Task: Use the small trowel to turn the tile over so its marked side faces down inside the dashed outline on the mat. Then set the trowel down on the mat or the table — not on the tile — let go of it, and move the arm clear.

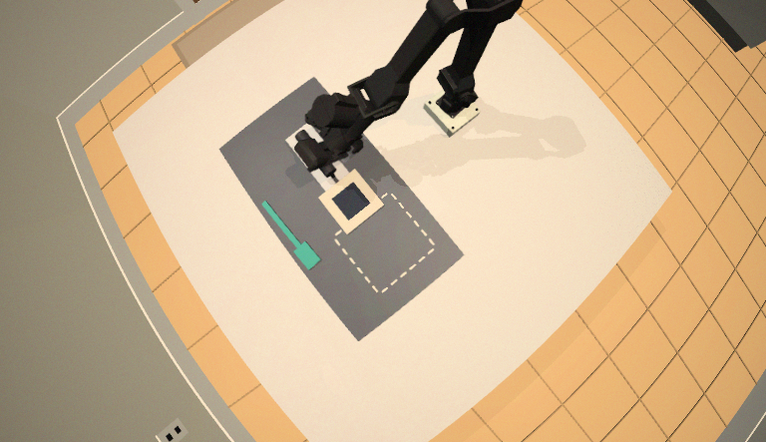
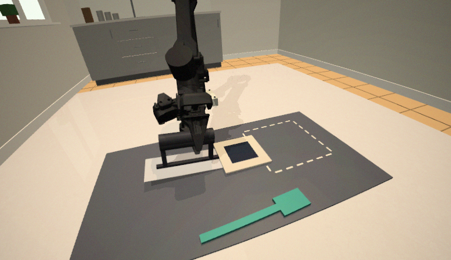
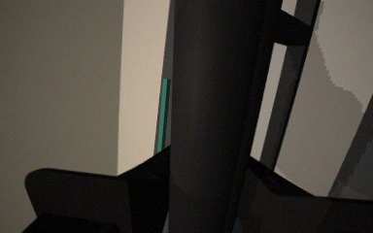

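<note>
The tile (image 1: 334,197) (image 2: 227,167) is cream with a dark square showing on top, so its marked side faces up. It lies mostly outside the dashed outline (image 1: 389,193) (image 2: 278,171) and covers part of one side of it. The trowel has a black round handle (image 2: 171,141) (image 3: 209,73) and a pale flat blade (image 1: 293,137) (image 2: 151,174), low over the mat. The blade's front edge meets the tile's edge; whether it is under the tile, I cannot tell. My gripper (image 2: 197,145) (image 3: 204,148) is shut on the trowel's handle, with the fingers pointing down.
A green spatula-like tool (image 1: 306,255) (image 2: 291,201) (image 3: 164,114) lies along one long edge of the grey mat (image 1: 361,312) (image 2: 359,177). The pale table top (image 1: 537,273) (image 2: 415,193) surrounds the mat. The arm's base (image 1: 452,124) stands beside the mat.
</note>
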{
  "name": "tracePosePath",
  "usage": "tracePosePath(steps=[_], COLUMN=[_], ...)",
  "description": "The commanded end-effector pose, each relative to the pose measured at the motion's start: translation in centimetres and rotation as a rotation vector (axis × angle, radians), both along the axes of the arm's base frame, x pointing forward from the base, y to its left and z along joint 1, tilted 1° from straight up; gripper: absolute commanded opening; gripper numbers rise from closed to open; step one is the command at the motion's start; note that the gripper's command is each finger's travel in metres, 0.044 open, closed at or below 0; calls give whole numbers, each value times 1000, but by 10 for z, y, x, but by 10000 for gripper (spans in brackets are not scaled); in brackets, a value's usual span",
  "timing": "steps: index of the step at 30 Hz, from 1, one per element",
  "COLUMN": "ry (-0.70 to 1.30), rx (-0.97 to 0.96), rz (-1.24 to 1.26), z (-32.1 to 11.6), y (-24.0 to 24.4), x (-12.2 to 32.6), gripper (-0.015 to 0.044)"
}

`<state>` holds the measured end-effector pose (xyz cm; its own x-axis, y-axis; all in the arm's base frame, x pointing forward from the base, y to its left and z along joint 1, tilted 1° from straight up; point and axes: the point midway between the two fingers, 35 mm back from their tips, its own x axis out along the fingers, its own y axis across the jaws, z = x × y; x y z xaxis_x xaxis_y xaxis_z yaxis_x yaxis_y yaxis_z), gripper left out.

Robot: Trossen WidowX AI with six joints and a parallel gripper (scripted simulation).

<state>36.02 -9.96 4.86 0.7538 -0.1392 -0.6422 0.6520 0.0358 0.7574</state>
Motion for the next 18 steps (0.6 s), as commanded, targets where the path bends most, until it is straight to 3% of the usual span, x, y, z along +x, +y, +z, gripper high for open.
tracePosePath(steps=[1, 18], ry=[-4, -13], rx=[10, 113], rz=[13, 13], z=[0, 22], y=[11, 12], x=[1, 1], gripper=[0, 0])
